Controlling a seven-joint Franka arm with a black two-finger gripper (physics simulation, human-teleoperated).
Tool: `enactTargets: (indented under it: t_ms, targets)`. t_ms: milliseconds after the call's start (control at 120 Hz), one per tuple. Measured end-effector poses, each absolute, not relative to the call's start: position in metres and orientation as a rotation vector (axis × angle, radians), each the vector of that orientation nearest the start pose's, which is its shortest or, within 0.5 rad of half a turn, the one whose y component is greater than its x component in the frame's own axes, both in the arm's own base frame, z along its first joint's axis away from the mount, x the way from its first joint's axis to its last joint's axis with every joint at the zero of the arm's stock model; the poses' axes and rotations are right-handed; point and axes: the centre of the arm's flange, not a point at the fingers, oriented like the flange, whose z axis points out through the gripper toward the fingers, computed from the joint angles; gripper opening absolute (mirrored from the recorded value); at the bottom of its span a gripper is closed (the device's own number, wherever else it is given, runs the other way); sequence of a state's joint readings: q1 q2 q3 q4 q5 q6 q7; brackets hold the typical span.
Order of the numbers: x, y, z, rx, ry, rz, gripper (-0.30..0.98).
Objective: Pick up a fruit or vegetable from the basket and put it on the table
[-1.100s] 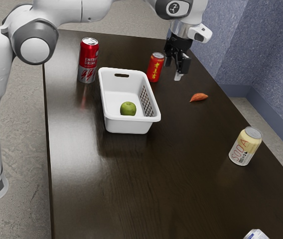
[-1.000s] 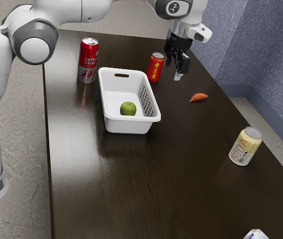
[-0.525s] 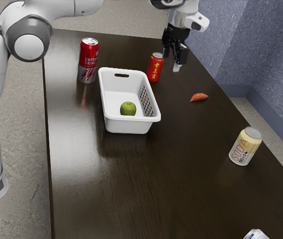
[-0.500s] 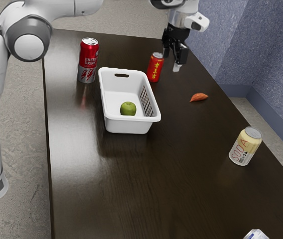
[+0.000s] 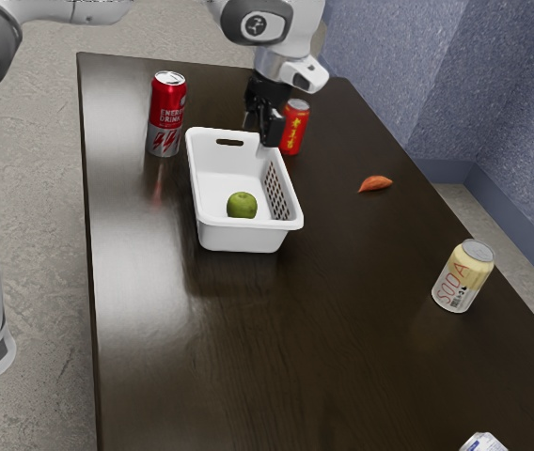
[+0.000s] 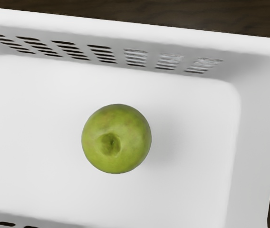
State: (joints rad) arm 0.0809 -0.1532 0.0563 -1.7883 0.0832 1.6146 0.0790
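1. From my remote station, I see my gripper (image 5: 259, 132) at the upper centre of the exterior view, fingertips pointing down. Its 2 fingers stand spread, with nothing pinched between them.
2. In that view it overlaps the far right corner of the white basket (image 5: 248, 225) and part of the red can with yellow writing (image 5: 295, 122). I can't tell whether it touches either.
3. My target, 1 green apple (image 5: 242, 205), sits inside the basket, just above left of the exterior frame's centre. The wrist camera gives me the apple from above, its dimple showing, on the basket's white floor and apart from the slotted walls.
4. The basket stands upright on the dark table (image 5: 295, 338), open at the top, with a handle slot in its far end.
5. Towards the upper left of the exterior view I have 1 red and silver energy drink can (image 5: 166, 113), upright, near the basket but apart from it.
6. Right of centre, 1 tapered orange item (image 5: 375, 183) lies on the tabletop.
7. Lower right, I've got 1 cream and silver soda can (image 5: 463, 275); at the bottom right edge, the top of 1 pale container (image 5: 483, 443) pokes in, cut off by the frame.
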Motion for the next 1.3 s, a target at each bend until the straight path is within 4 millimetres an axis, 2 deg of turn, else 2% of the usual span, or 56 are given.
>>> enactTargets:
  t_ms: [42,125,192,300,583,942,1300]
  targets:
    - [0.507,0.081,0.600,-3.066,-0.057,0.040,0.69]
    - [0.519,0.083,0.564,-3.069,-0.010,0.085,0.69]
    - [0.519,0.095,0.536,-3.078,-0.009,0.115,0.69]
    - [0.521,0.113,0.515,-3.087,-0.019,0.108,0.69]
    - [0.525,0.105,0.477,-3.103,0.083,0.098,0.69]
    - [0.516,0.114,0.448,-3.116,0.109,0.113,0.69]
    - [0.526,0.114,0.422,-3.128,0.137,0.118,0.69]
